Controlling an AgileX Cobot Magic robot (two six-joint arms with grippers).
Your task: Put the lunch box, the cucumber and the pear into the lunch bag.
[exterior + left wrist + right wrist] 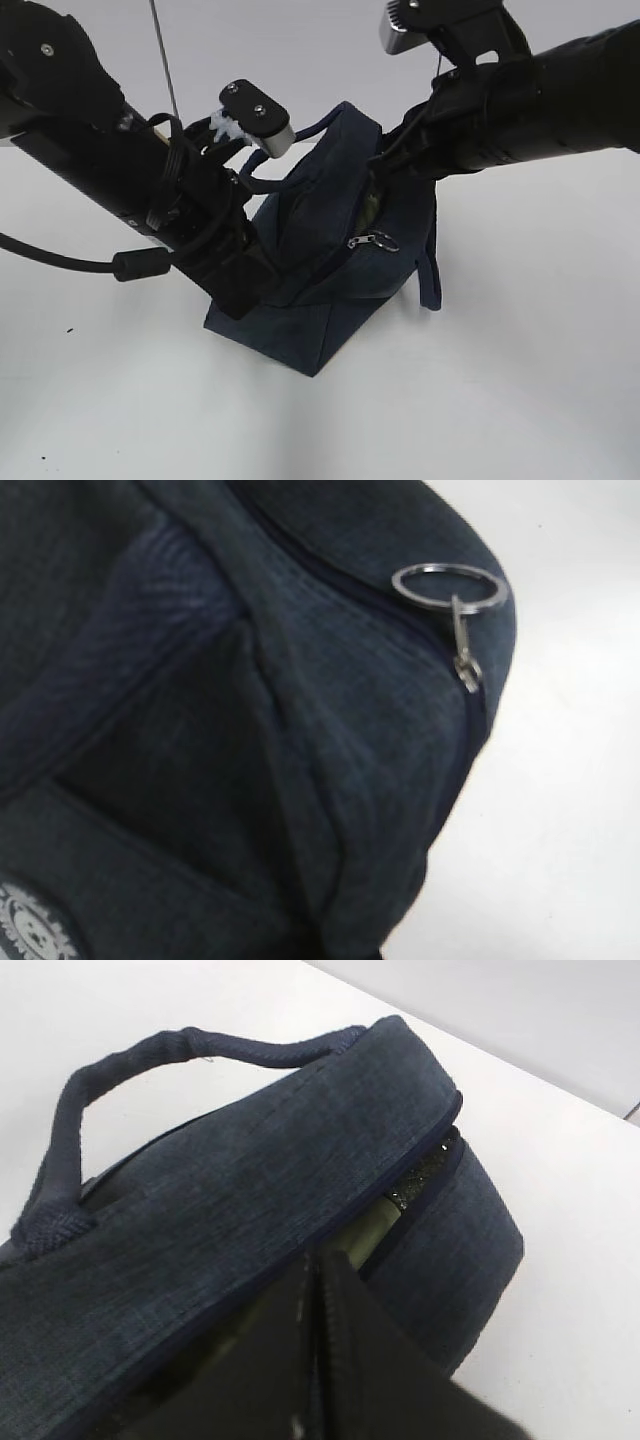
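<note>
Right gripper [325, 1360]: dark fingers [370, 1355] pressed together with only a thin seam between them, tip at the bag's zip opening; nothing visibly pinched. Left gripper [262, 268]: buried against the left side of the lunch bag [330, 260], jaws hidden, can't tell if spread or closed; its wrist view shows only fabric. Bag is dark navy woven fabric, sitting slumped and tilted on the white table [520, 380], between the two arms. One rope-like handle [120, 1070] arches over the top, another strap hangs down the right side. Zip partly open along the top edge, silver ring pull [447, 585] at the seam end. Pale greenish item [372, 1230] is visible in the gap, identity unclear. White round logo [30, 930] on the lower side panel.
</note>
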